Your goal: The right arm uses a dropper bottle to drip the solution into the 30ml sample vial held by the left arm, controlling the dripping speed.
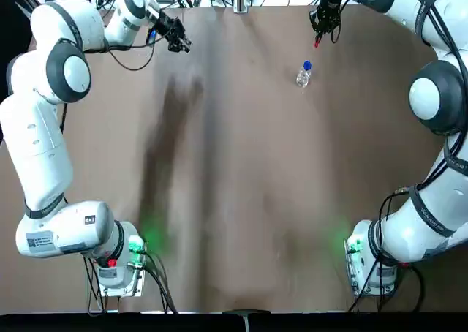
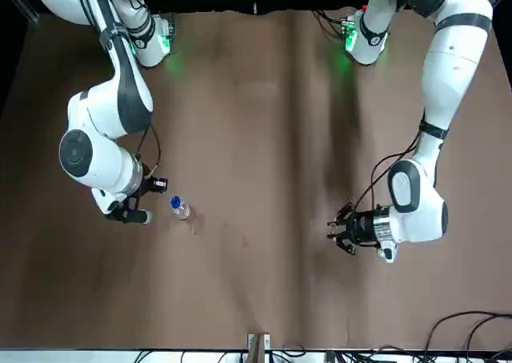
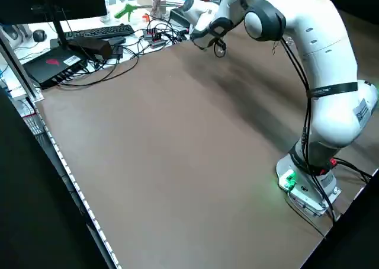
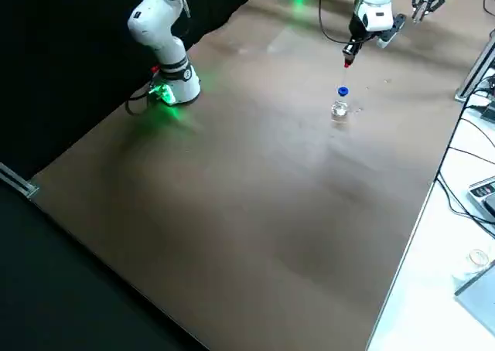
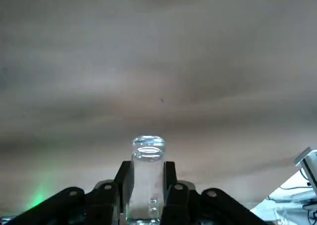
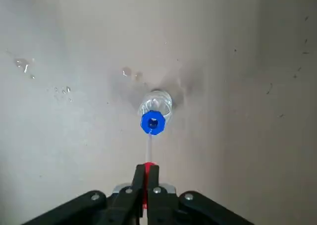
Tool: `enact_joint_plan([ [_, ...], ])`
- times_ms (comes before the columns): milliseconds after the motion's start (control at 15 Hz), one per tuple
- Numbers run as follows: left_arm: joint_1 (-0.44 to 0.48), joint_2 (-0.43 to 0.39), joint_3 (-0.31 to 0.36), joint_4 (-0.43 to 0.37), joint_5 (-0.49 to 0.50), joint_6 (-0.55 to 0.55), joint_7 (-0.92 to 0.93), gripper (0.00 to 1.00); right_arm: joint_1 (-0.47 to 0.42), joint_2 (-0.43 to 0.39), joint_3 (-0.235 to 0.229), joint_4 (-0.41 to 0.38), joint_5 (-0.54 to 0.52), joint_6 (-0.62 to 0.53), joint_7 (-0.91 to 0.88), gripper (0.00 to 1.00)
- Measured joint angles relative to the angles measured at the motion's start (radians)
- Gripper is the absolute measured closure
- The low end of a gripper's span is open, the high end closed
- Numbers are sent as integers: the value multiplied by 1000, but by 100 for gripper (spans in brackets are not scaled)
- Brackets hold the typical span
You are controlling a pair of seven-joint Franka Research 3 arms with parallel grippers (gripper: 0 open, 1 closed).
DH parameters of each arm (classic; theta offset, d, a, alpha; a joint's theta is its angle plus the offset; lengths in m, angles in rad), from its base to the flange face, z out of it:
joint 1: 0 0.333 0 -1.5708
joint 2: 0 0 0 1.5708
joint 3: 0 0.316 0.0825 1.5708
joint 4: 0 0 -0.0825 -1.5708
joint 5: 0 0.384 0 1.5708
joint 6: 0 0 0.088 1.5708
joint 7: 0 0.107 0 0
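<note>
The right gripper [image 1: 316,35] hung over the far right part of the table [image 1: 241,193], fingers pinched tight on the red bulb [image 6: 147,169] of the dropper, whose thin clear tube ran straight down to the blue collar of the dropper bottle [image 1: 303,74], which stood upright on the cloth just below. Whether the tube's tip sat inside the neck or just above it could not be told. Well apart, over the far left part, the left gripper [image 1: 180,44] clasped the sample vial [image 5: 147,173] between both fingers, open mouth clear of the fingertips.
</note>
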Motion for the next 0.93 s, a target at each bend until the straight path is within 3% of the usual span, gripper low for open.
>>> enact_joint_plan([
  [333,78,57,-1,-33,-109,-30,207,67,0,6,0,0,-1,26,1,96],
  [933,79,114,1,-35,-120,-30,327,67,0,23,0,0,-14,45,1,96],
])
